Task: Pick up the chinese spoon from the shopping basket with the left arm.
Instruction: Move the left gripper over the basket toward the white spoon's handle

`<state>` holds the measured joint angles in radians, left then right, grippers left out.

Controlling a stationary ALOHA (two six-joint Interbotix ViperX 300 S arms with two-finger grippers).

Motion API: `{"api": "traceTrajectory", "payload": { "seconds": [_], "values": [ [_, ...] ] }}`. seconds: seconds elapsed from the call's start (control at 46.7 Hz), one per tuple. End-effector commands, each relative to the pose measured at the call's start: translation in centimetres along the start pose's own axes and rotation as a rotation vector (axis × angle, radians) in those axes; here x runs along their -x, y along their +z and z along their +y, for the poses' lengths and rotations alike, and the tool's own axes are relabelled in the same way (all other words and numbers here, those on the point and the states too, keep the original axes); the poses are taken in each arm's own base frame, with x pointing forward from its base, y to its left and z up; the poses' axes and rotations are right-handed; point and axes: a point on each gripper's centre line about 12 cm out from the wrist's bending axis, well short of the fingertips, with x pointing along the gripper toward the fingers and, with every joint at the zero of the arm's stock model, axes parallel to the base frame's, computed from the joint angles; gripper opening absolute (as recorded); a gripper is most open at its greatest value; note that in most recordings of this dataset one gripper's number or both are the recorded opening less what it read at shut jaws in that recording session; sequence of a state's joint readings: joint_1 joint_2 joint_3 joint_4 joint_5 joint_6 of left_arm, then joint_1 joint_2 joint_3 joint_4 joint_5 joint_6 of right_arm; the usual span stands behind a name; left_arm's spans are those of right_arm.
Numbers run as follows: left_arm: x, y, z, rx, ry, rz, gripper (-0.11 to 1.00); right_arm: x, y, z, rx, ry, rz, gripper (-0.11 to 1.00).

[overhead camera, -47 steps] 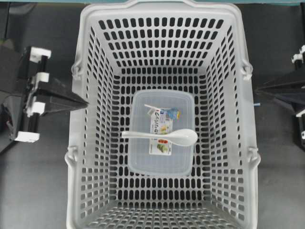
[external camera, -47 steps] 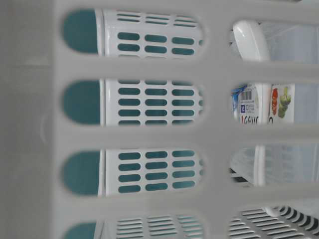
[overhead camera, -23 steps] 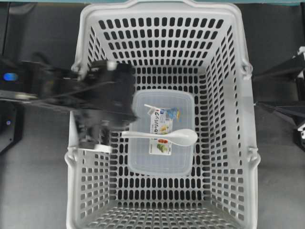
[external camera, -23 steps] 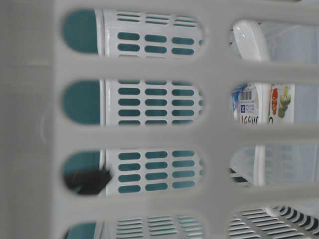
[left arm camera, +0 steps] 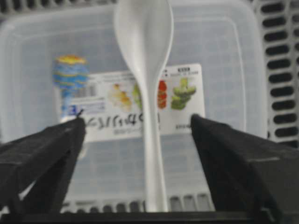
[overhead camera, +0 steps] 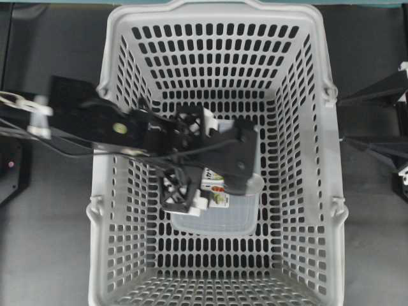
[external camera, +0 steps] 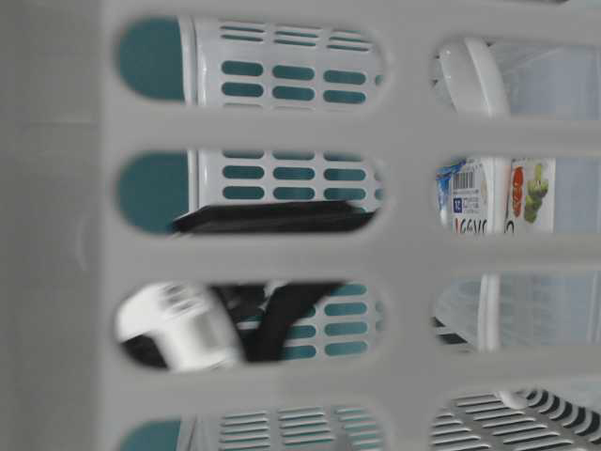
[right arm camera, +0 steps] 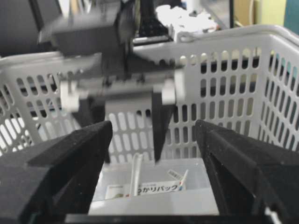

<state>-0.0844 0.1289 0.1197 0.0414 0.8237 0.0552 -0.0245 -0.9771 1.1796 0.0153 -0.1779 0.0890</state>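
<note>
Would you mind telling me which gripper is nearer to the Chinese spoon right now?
The left gripper: it hovers over the spoon, open fingers straddling its handle. The right gripper sits outside the basket, well off to the side.

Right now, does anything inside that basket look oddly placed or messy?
Only slightly: the chinese spoon lies loose on top of the clear food container's lid rather than on the shopping basket floor. Nothing looks spilled or broken. The left gripper hovers open over the spoon's handle.
</note>
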Motion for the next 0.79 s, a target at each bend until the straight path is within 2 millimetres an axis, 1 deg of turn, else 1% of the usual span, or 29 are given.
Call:
{"api": "traceTrajectory", "payload": {
  "seconds": [0.0,0.15,0.342,0.449,0.514,0.599,0.664,0.685,0.706,0.728,0.771],
  "values": [
    [-0.9,0.7,-0.5,-0.016,-0.003,0.001,0.91,-0.2,0.7,0.0,-0.002,-0.003,-0.019,0.69],
    [-2.7,0.0,-1.2,-0.024,-0.013,0.043,0.86,-0.2,0.7,0.0,0.0,-0.005,-0.019,0.69],
    [-4.0,-1.1,-1.0,-0.017,-0.013,0.08,0.85,-0.2,0.7,0.0,0.0,-0.005,-0.019,0.69],
    [-4.2,-1.2,-0.9,-0.014,-0.012,0.083,0.8,-0.2,0.7,-0.1,-0.002,-0.005,-0.019,0.69],
    [-4.1,-1.2,-0.9,-0.014,-0.012,0.082,0.69,-0.2,0.7,-0.1,-0.002,-0.005,-0.019,0.69],
    [-4.0,-1.1,-0.8,-0.017,-0.011,0.076,0.45,-0.2,0.7,-0.1,0.0,-0.005,-0.017,0.69],
    [-3.7,-0.7,-0.8,-0.02,-0.01,0.062,0.27,-0.2,0.7,-0.1,-0.002,-0.005,-0.017,0.69],
    [-3.5,-0.6,-0.8,-0.023,-0.01,0.059,0.19,-0.2,0.7,-0.1,0.0,-0.005,-0.017,0.69],
    [-3.2,-0.4,-0.7,-0.023,-0.009,0.051,0.14,-0.2,0.7,-0.1,-0.002,-0.005,-0.017,0.69],
    [-3.0,-0.3,-0.7,-0.024,-0.009,0.047,0.12,-0.2,0.7,-0.1,-0.002,-0.005,-0.017,0.69],
    [-2.2,0.2,-0.7,-0.023,-0.007,0.027,0.12,-0.2,0.6,-0.1,-0.003,-0.005,-0.016,0.69]
  ]
}}
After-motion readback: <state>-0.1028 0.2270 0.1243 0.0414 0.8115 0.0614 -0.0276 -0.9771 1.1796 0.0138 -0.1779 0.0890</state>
